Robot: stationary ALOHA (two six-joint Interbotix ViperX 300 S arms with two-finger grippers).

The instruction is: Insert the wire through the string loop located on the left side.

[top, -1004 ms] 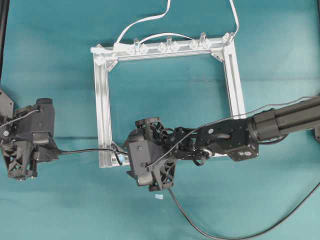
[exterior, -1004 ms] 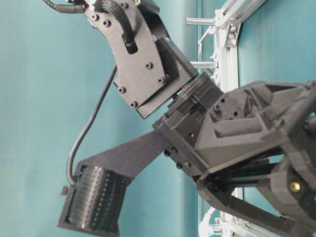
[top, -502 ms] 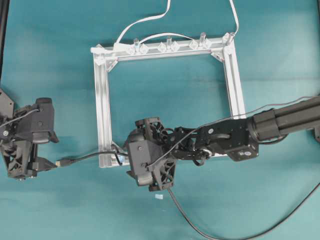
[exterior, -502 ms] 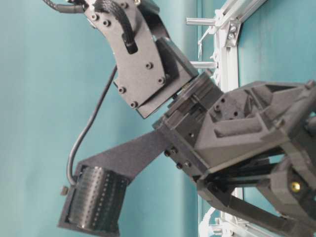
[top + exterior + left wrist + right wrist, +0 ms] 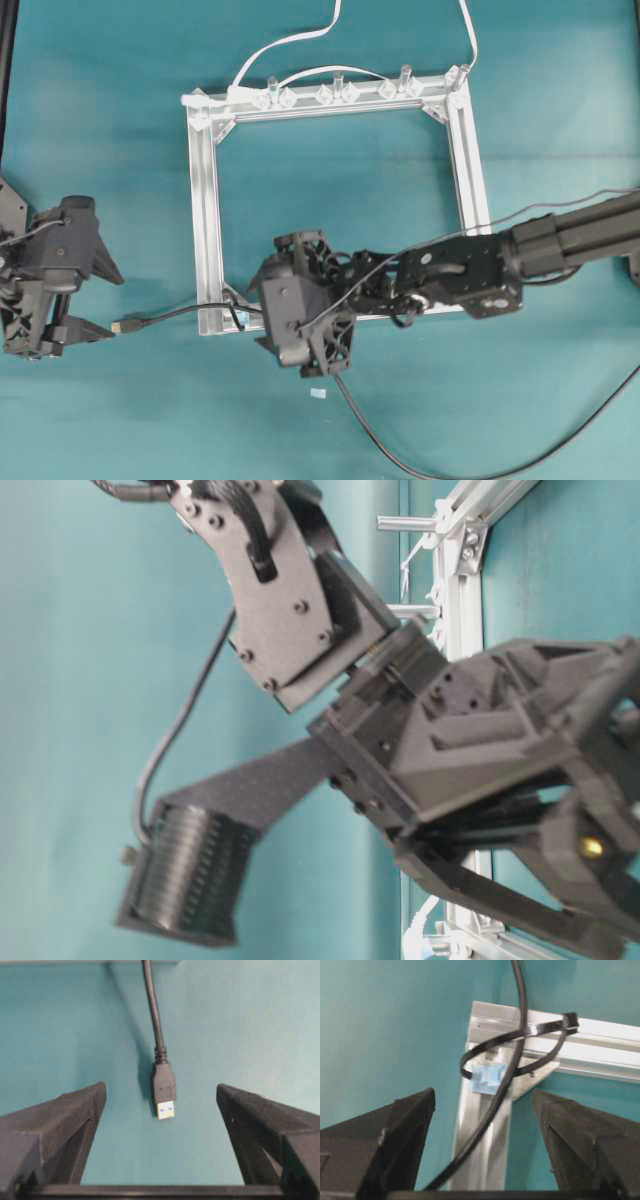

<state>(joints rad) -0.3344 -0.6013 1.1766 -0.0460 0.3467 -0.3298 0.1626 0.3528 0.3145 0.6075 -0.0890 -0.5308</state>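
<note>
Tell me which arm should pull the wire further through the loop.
Left, probably. The wire already passes through the loop, and its plug lies free between the open left gripper's fingers. The right gripper, also open, hovers at the frame corner.

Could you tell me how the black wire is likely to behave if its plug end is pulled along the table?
The wire would probably flop and trail rather than push straight: it lies in loose bends across the table. Its flat-sided plug seems unlikely to roll. Since it passes through the string loop, it may drag there when pulled.
</note>
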